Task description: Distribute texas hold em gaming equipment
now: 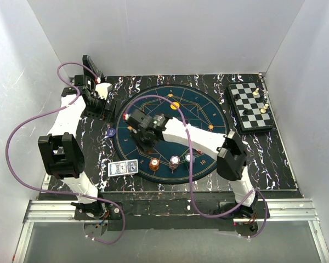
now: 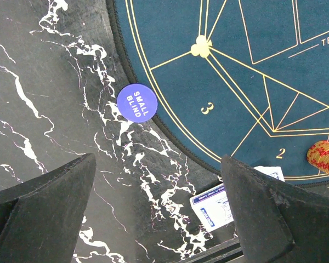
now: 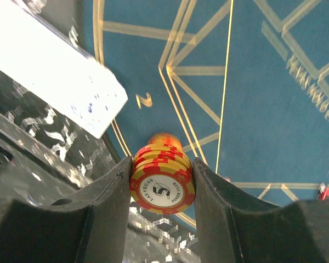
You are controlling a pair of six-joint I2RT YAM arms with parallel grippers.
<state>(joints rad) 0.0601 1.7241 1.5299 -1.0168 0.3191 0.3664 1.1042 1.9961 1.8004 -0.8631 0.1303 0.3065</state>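
Precariously, the right gripper [image 1: 130, 120] pinches striped orange-and-yellow poker chips [image 3: 162, 187] by their rims.
Top view: left of centre over the round dark-blue gold-lined mat [image 1: 203, 109], black marbled worktop [image 1: 274, 153], white walls [image 1: 153, 38]. Left wrist: left gripper [image 2: 153, 219] spread, empty. Right wrist: stack low centre; an outer chip could slip free.

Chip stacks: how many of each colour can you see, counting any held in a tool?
Orange: 2, the loose orange stack and the held orange stack in the right tool
Maroon: 1, maroon stack
Teal: 1, teal stack
Total: 4
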